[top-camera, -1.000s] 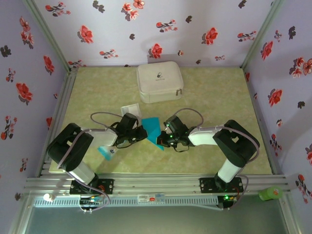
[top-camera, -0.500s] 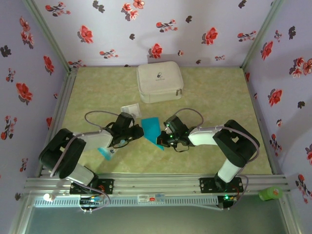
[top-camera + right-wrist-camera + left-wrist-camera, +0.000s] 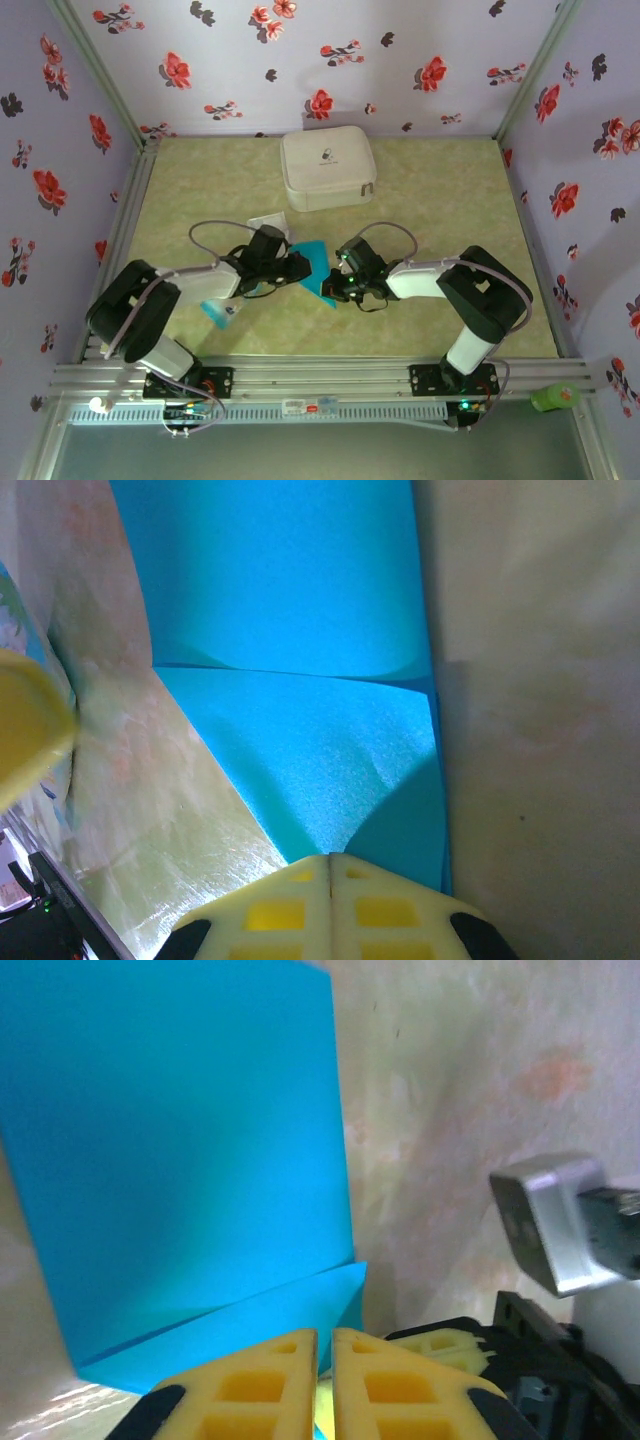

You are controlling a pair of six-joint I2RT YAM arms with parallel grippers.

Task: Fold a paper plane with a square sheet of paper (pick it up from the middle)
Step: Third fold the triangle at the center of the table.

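Blue sheet of paper partly folded, your left gripper nearly shut over its left edge, right gripper clamped on its near corner, open green tabletop to your right.

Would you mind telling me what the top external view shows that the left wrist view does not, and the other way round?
Top external: a white zipped fabric case, a pale blue-and-white plastic packet and the flowered walls. Left wrist: close up, a folded flap along the near edge of the bright blue square sheet of paper, meeting the left arm's yellow jaws, nearly shut. Both: that blue sheet against the pale green tabletop.
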